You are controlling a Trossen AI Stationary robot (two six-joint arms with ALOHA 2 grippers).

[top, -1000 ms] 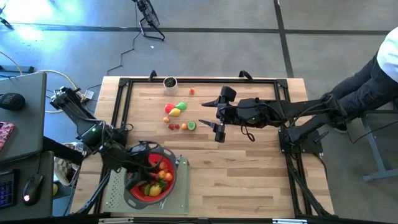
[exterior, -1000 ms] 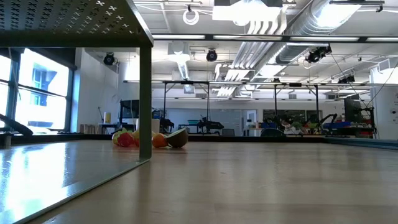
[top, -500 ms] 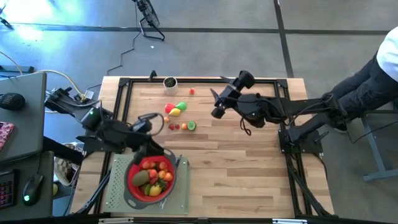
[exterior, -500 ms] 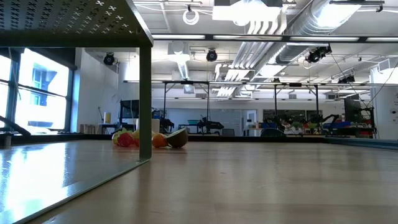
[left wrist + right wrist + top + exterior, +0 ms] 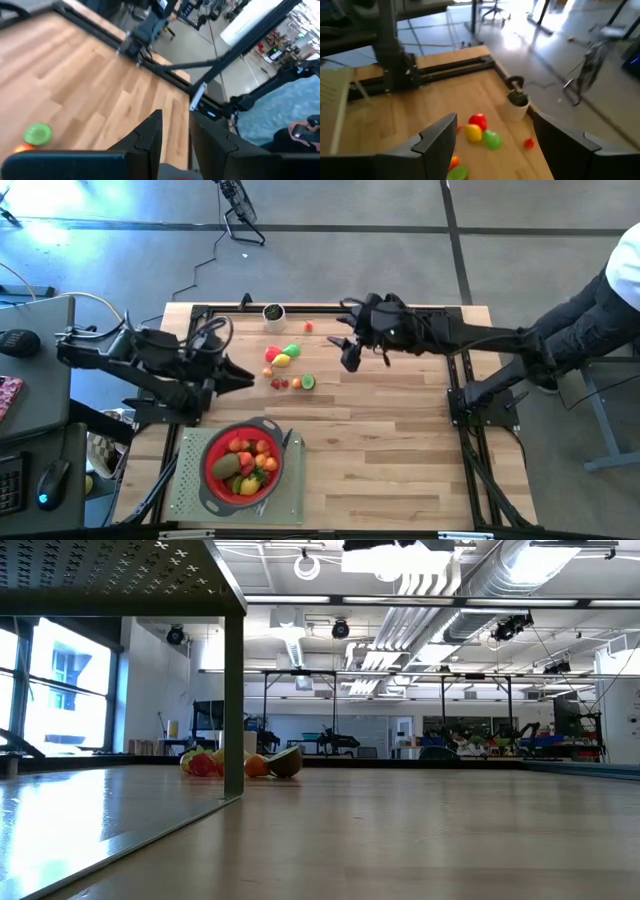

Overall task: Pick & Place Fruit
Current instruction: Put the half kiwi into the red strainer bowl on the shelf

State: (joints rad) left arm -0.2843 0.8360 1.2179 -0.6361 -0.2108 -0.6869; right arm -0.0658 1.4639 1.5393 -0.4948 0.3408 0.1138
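Seen from above, most of the fruit [image 5: 248, 463] already sits in the red bowl [image 5: 215, 488] at seven o'clock on the table [image 5: 400, 460], while a small cluster [image 5: 285, 365] lies loose near eleven o'clock. The left gripper [image 5: 240, 379] hangs just at nine o'clock of that cluster, jaws nearly closed and empty; the right gripper [image 5: 349, 352] hovers at three o'clock of it, jaws spread wide and empty. The step in hand looks like reaching for another piece; next, one gripper must descend over a single fruit and close
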